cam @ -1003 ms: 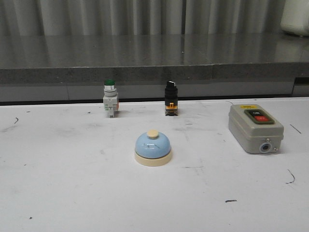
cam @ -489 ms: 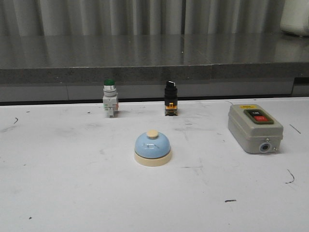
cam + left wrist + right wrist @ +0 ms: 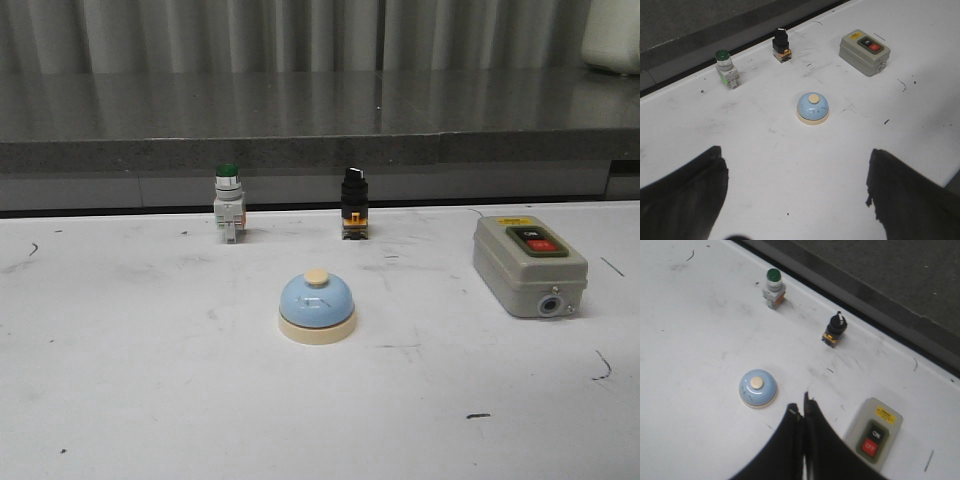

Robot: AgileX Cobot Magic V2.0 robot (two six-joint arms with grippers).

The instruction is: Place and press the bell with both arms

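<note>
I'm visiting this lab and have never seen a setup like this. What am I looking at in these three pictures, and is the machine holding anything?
It is a robot with two arms working at a white table. One picture looks forward over the table; the other two come from cameras on each wrist. On the table stand a blue bell, a grey switch box, a green-capped push button and a black knob switch. The dark shapes in the left wrist picture are the left gripper, fingers spread wide. The right gripper has its fingers closed together above the table between bell and box. Neither holds anything, and the bell is untouched.
</note>
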